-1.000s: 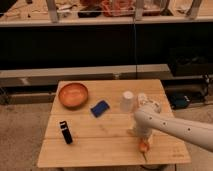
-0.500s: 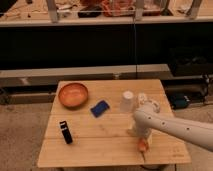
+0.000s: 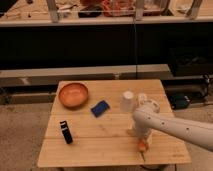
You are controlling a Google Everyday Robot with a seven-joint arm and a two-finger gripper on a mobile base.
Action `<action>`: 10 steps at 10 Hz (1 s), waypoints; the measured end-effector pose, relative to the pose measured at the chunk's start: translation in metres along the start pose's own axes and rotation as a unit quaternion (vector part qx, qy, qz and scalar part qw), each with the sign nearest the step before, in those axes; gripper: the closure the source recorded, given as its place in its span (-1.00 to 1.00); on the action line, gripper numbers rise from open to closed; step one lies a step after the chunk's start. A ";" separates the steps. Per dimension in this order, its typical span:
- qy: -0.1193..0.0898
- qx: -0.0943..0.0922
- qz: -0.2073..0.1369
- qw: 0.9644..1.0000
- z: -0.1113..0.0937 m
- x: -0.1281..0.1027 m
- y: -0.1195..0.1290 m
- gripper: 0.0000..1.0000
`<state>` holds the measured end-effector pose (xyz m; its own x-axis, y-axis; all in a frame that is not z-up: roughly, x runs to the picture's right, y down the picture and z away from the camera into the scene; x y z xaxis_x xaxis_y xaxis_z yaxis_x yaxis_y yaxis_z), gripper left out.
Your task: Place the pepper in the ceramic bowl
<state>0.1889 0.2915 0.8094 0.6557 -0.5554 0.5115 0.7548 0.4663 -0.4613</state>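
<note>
Hardly anything has shifted in half a second: my gripper [image 3: 141,138] hangs right over the pepper [image 3: 143,146] at the table's [image 3: 90,150] five o'clock edge. Whether it grips, I cannot tell. Pickup is the step, I judge; next comes a lift and carry towards ten o'clock, to the bowl [image 3: 73,95]. Count: one pepper, one bowl, one block [image 3: 100,108], one cup [image 3: 127,101], one black item [image 3: 66,132].
</note>
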 end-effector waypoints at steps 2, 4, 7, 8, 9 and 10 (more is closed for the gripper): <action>0.000 0.001 -0.001 1.000 -0.002 0.000 -0.001 -0.55; 0.000 0.000 -0.002 1.000 -0.003 -0.001 -0.002 -0.50; 0.002 0.002 -0.001 1.000 -0.004 -0.001 -0.003 0.11; 0.002 0.002 -0.001 1.000 -0.005 -0.001 -0.005 0.27; 0.002 0.002 -0.001 1.000 -0.007 -0.002 -0.005 0.51; 0.001 -0.003 0.002 1.000 -0.008 -0.001 0.001 0.72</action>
<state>0.1890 0.2870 0.8020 0.6587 -0.5550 0.5080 0.7520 0.4646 -0.4675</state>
